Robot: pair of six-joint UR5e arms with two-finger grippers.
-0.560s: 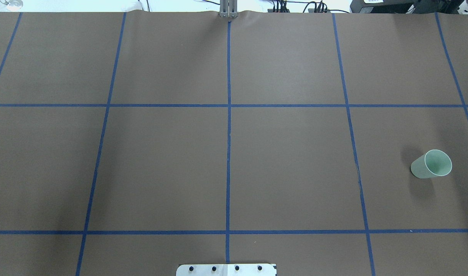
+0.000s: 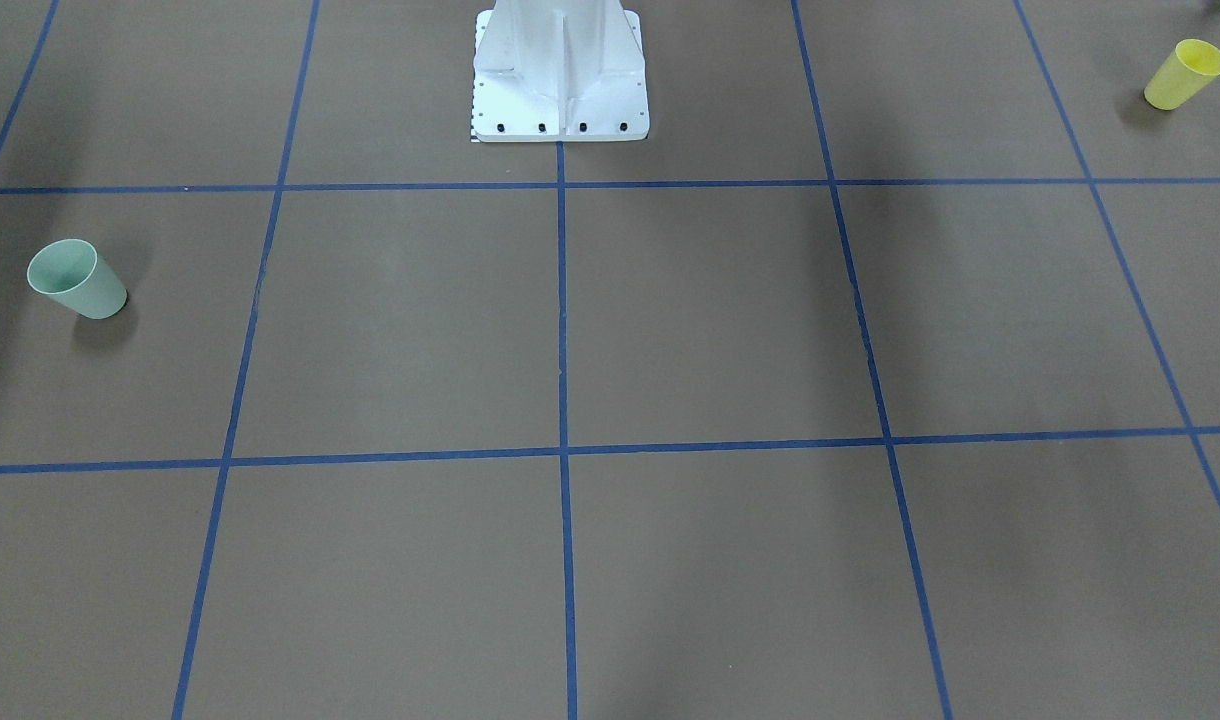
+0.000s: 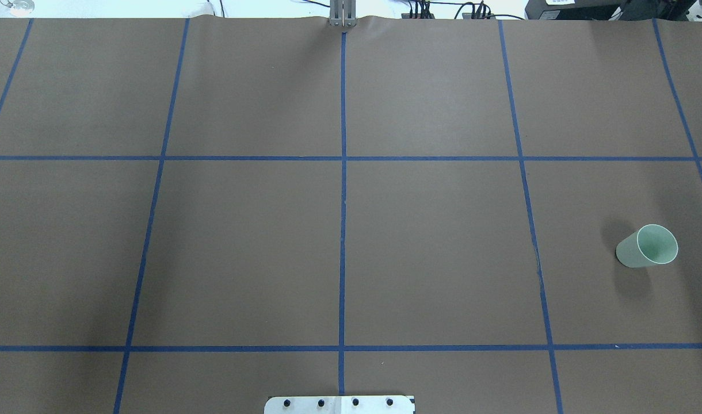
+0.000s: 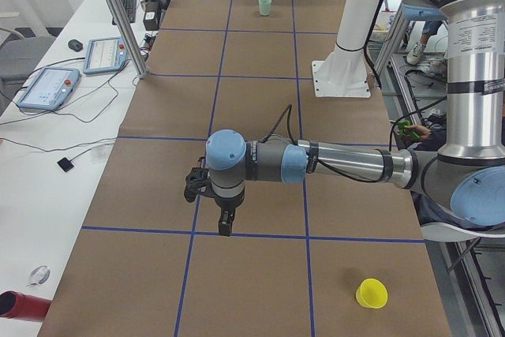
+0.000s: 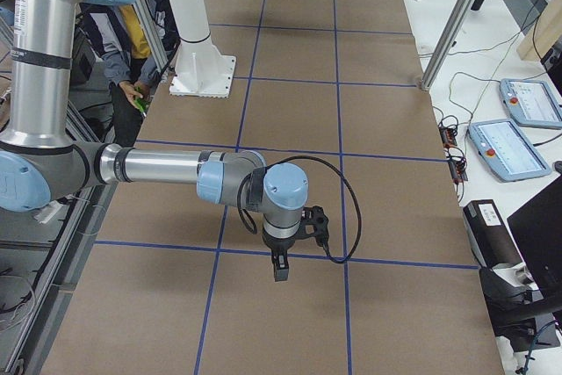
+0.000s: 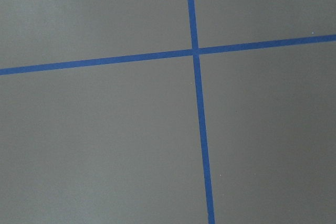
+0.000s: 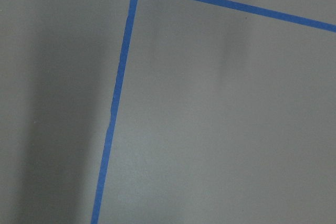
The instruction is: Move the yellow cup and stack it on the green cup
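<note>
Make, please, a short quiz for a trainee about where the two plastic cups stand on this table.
1. True or false: the bright yellow plastic cup already sits in the pale mint-green plastic cup.
2. On which side of the robot does the yellow cup stand? A) its left B) its right C) the centre
3. Fill in: the brown table cover carries a grid of ___ tape lines.
Key: 1 false, the cups stand far apart. 2 A. 3 blue.
</note>
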